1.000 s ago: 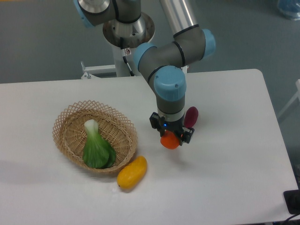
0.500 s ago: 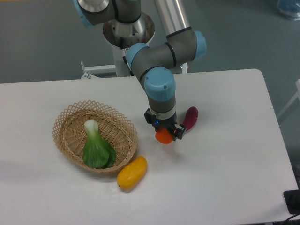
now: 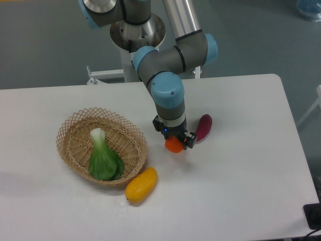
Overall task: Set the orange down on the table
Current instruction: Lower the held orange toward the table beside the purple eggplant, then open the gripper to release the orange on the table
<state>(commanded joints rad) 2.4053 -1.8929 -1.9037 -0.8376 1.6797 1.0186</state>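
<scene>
- The table [image 3: 241, 191] is white, with rounded corners, and it fills most of the view; the floor behind it is dark grey.
- The arm [image 3: 168, 65] comes down from its base at the top of the picture, with grey links and light blue joint caps, and its wrist points down over the middle of the table.
- The basket [image 3: 75, 131] is woven wicker, round, and it stands on the left part of the table.
- The bok choy [image 3: 103, 158] lies inside the basket, white stem toward the back and green leaves toward the front rim.
- The mango [image 3: 141, 184] is a yellow-orange oval; it lies on the table just beside the front right edge of the basket.
- The gripper [image 3: 175, 141] is black, with a small blue light on its body, and its fingers are fairly wide apart around the orange.
- The eggplant [image 3: 203, 127] is dark purple-red; it lies on the table just to the right of the gripper.
- The orange [image 3: 174, 146] is held between the fingers, between the basket and the eggplant, low over the table; I cannot tell if it touches the surface.
</scene>
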